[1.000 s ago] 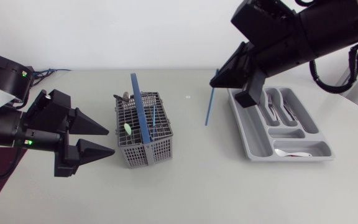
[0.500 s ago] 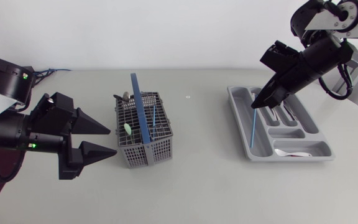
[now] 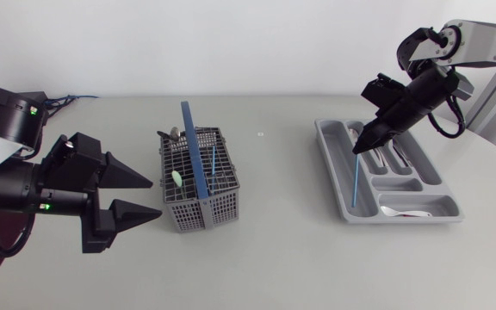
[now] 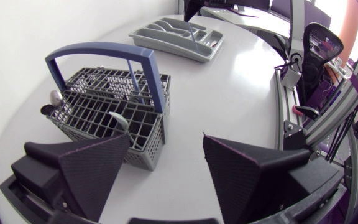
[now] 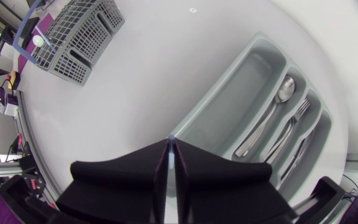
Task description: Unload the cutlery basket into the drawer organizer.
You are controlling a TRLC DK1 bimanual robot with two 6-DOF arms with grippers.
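White table [image 3: 274, 258], mesh basket [image 3: 198, 215], thin blue stick [image 3: 354, 179]

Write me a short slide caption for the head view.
Right end effector holds blue stick at organizer; left end effector open beside basket.

Blue stick [image 3: 353, 179] upright in grey organizer [image 3: 340, 168]; basket [image 3: 201, 214] w/ cutlery apart.

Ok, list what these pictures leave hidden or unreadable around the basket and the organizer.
- Head view: in the cutlery basket, the mesh walls hide all but the tips of what stands inside.
- Head view: the right gripper covers the far end of the drawer organizer.
- Right wrist view: the gripper itself hides nearly all of the blue stick.
- Left wrist view: the organizer's contents are too small to name.
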